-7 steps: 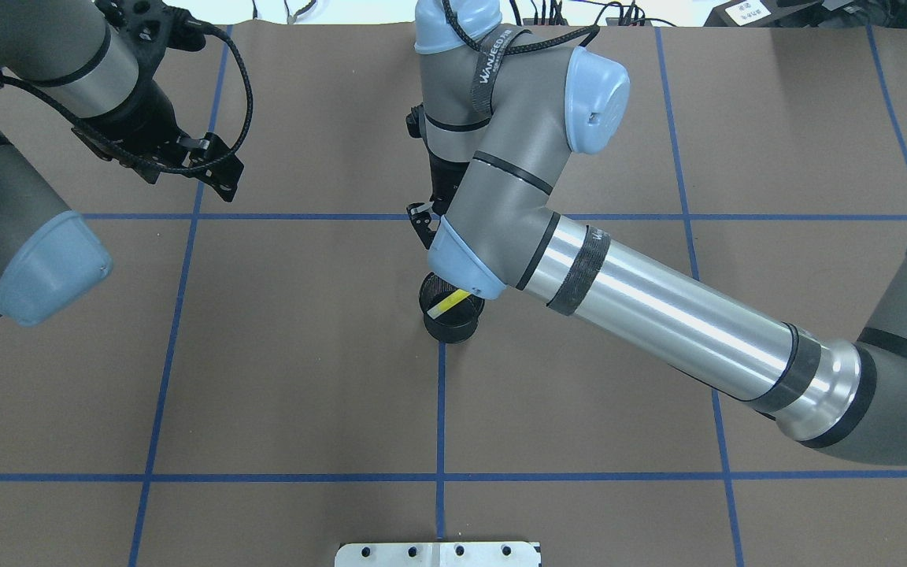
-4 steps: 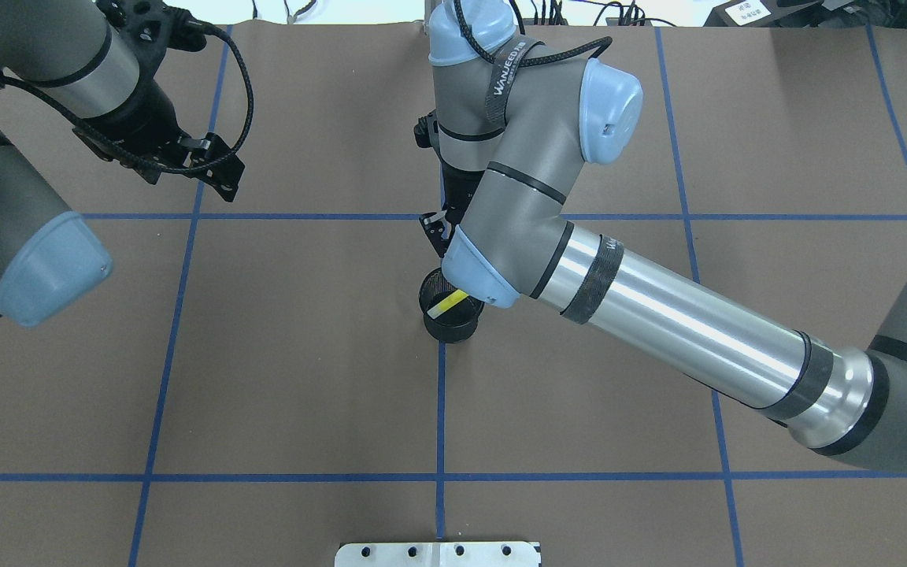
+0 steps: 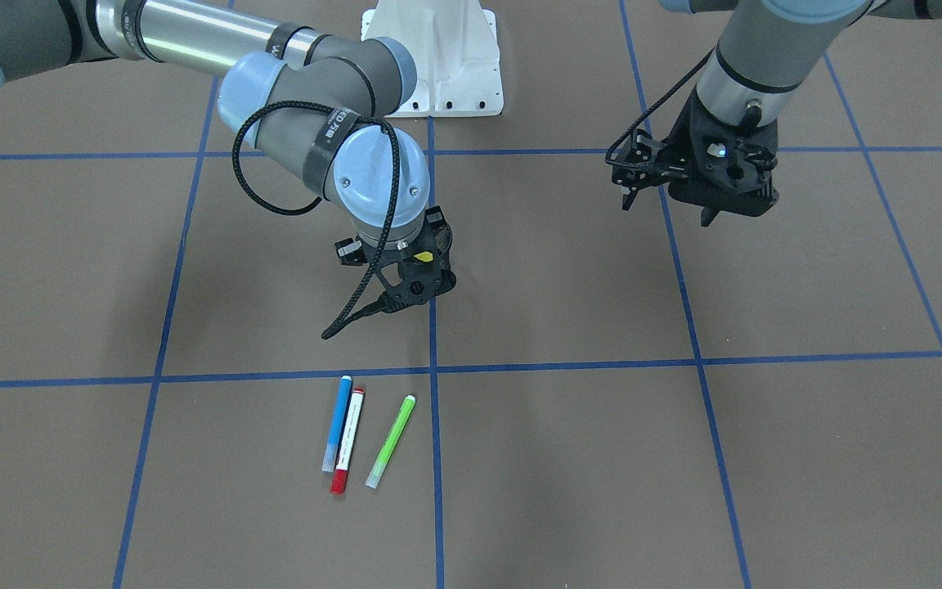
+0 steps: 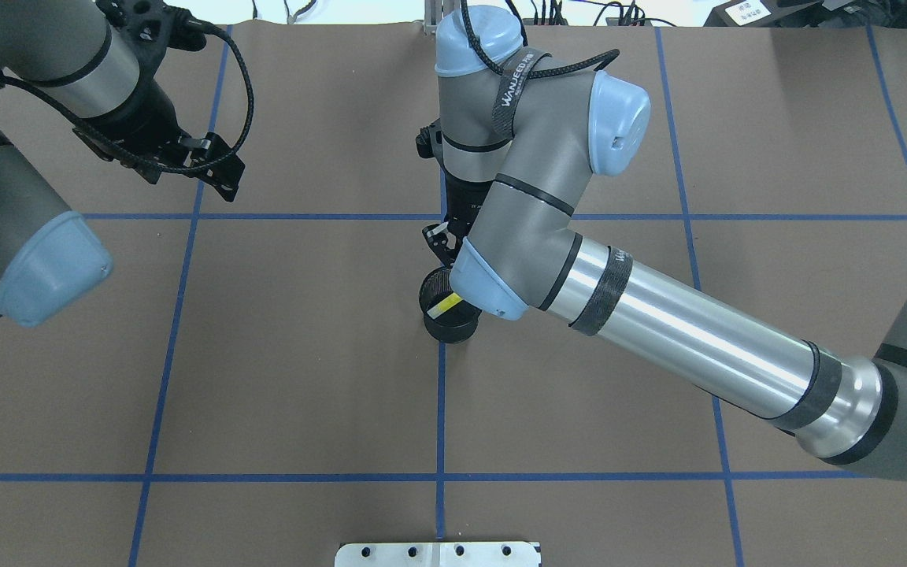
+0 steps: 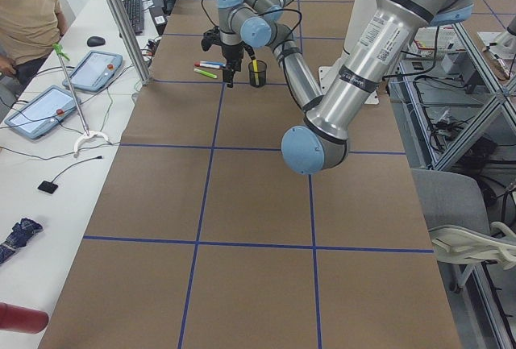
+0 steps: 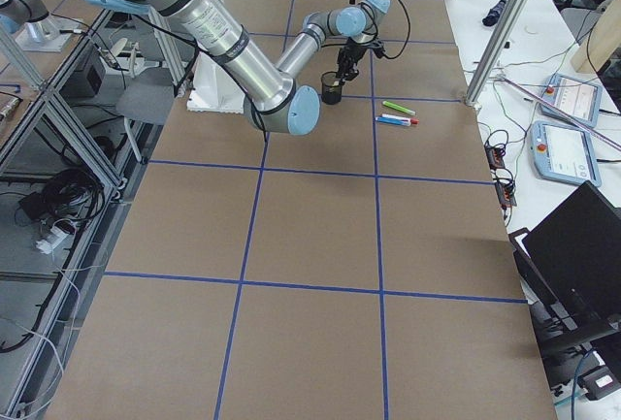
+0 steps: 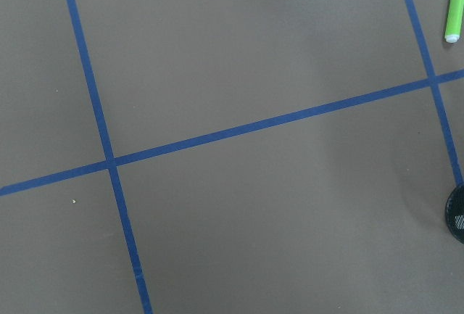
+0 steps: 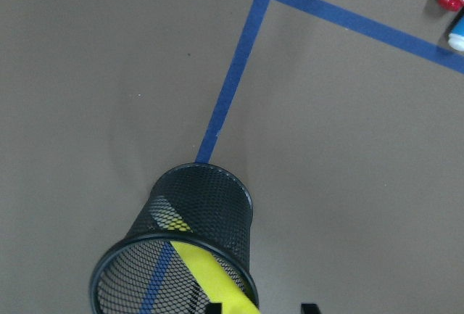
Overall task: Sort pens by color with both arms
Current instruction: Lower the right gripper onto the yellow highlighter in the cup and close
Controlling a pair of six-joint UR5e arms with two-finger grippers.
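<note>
The yellow pen (image 4: 447, 303) leans inside the black mesh cup (image 4: 453, 327) at the table's middle; the right wrist view shows the pen (image 8: 206, 270) and the cup (image 8: 203, 212) too. My right gripper (image 8: 259, 308) hangs just above the cup with its jaws apart and holds nothing. From the front the gripper (image 3: 415, 290) hides the cup. The blue pen (image 3: 337, 421), the white pen with red ends (image 3: 347, 442) and the green pen (image 3: 391, 440) lie side by side beyond the cup. My left gripper (image 4: 221, 169) hovers empty, far to the left.
Blue tape lines divide the brown table cover into squares. The white pedestal base (image 3: 438, 57) stands at the robot's edge. An operator (image 5: 24, 10) and tablets (image 5: 89, 71) are at a side bench past the far edge.
My right arm has shifted slightly right and toward me, still above the cup. The yellow pen stays in the cup. The left arm has not moved.
</note>
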